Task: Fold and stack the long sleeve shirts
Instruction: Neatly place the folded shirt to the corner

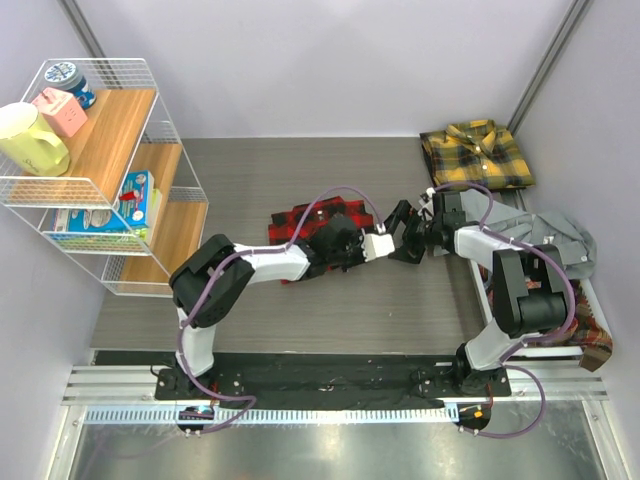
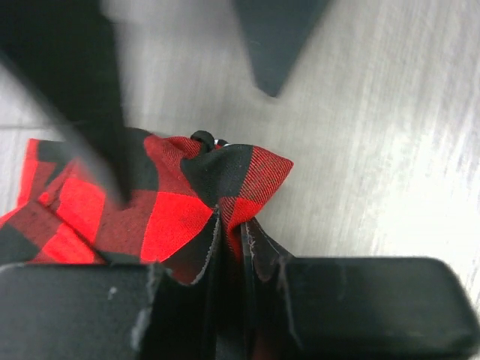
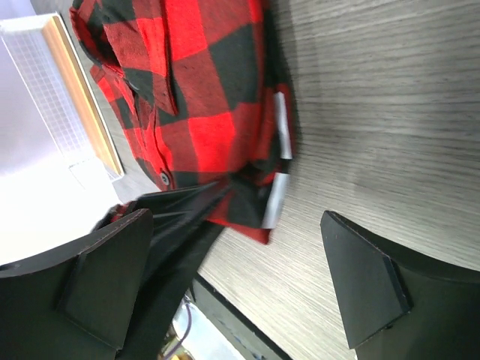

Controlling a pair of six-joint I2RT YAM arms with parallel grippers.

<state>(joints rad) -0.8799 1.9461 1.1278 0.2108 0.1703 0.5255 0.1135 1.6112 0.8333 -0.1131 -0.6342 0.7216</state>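
One red shirt (image 1: 295,222) under grip, mid-tabletop (image 1: 300,170).
Left gripper (image 2: 229,274): jaws closed, pinching a bunched edge of the shirt. Right gripper (image 3: 240,270): jaws wide apart, empty, just beside that same edge. Risk, as judged: the pinch takes only a thin bunch, so a lift may let it slip or drag the cloth askew, and the grippers stand close enough to clash. White marks on the cloth show edge-on and cannot be read. Yellow shirt (image 1: 475,155) lies folded at the far right corner.
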